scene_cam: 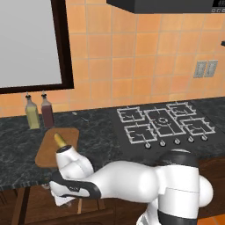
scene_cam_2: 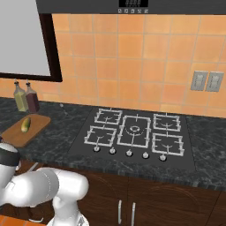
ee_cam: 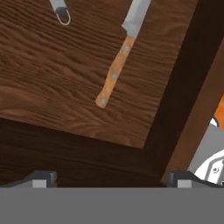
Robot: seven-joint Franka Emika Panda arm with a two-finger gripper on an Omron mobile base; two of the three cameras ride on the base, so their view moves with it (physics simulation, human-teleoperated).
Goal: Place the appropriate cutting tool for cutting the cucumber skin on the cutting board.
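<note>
Wood-grained drawer floor [ee_cam: 65, 65] lay under the hand camera, below the dark stone counter [scene_cam: 96, 127]. The gripper [ee_cam: 109, 178] pointed down into the drawer, fingertips [ee_cam: 41, 178] set wide apart and holding nothing. The peeler [ee_cam: 61, 11] lay beyond and left of the fingertips, cut off by the frame's top edge, its long axis unclear; the knife [ee_cam: 119, 57] lay nearer. The cucumber [scene_cam: 60, 140] rested on the cutting board [scene_cam: 48, 151] above.
</note>
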